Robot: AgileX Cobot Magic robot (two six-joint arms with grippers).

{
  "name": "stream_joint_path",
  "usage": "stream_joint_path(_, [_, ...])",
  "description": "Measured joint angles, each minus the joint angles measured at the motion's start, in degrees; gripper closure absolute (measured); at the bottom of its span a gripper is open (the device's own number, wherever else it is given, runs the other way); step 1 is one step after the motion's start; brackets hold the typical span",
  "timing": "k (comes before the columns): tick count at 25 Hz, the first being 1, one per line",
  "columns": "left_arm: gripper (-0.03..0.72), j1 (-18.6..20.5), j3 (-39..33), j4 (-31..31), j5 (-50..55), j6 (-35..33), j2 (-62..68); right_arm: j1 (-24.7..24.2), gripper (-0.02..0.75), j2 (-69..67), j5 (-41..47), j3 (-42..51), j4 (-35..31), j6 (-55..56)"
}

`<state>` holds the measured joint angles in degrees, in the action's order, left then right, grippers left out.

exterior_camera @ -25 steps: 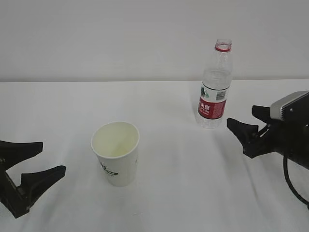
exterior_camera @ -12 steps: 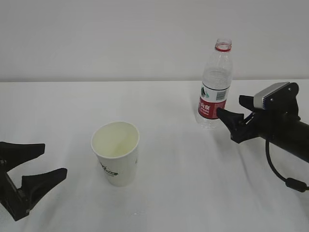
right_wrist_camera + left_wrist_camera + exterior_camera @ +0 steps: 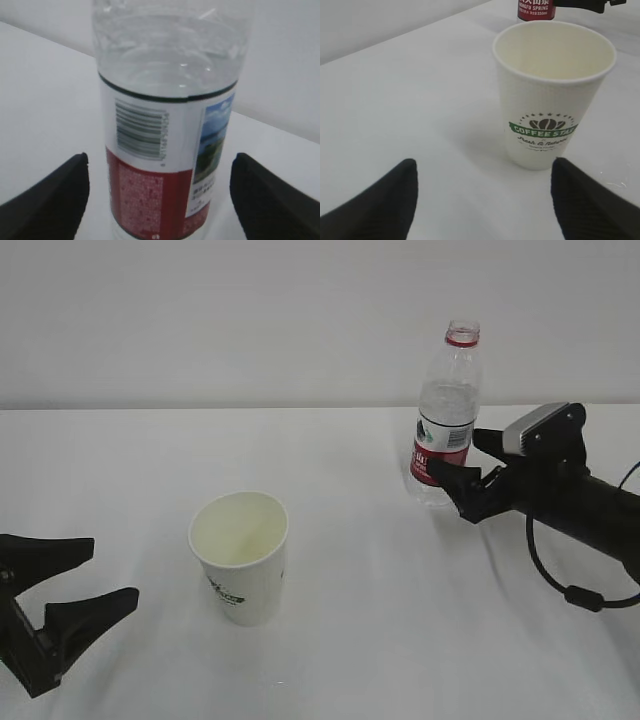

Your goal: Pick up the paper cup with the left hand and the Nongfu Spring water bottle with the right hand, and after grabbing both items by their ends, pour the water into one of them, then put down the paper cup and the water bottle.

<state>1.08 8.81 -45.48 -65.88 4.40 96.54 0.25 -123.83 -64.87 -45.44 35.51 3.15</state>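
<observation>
At the near left edge of the white bench (image 3: 340, 660) the left hand (image 3: 70, 575) rests low with its two fingers (image 3: 95, 605) spread wide and nothing between them. The paper cup (image 3: 240, 556) stands upright to its right and a little farther in, well apart from the fingertips; in the left wrist view the cup (image 3: 554, 97) sits ahead, well right of the midline between the two finger tips, mouth up. So the left hand probably has to travel forward and also to the right to bring the fingers round the cup's wall. Farther back on the right, the right hand (image 3: 462, 468) reaches in from the right side, its fingers also wide apart and gripping nothing. The Nongfu Spring water bottle (image 3: 444, 415) stands upright, long axis vertical, cap off, with its labelled lower body just at the fingertips; the right wrist view shows the bottle (image 3: 167, 125) between the two finger tips with a gap on either side. The right hand is thus much closer to its target than the left. The count is one cup, one bottle and two hands.
</observation>
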Motion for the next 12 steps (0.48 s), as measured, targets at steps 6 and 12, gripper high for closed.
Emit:
stream_joint_path(6, [0.087,0.00,0.00,-0.02,0.00,0.00,0.00,0.00,0.066,-2.50,0.09,-4.06,0.96,2.36])
stream_joint_path(12, [0.094,0.00,0.00,-0.02,0.00,0.00,0.00,0.00,0.066,-4.98,0.09,-8.57,3.64,6.24])
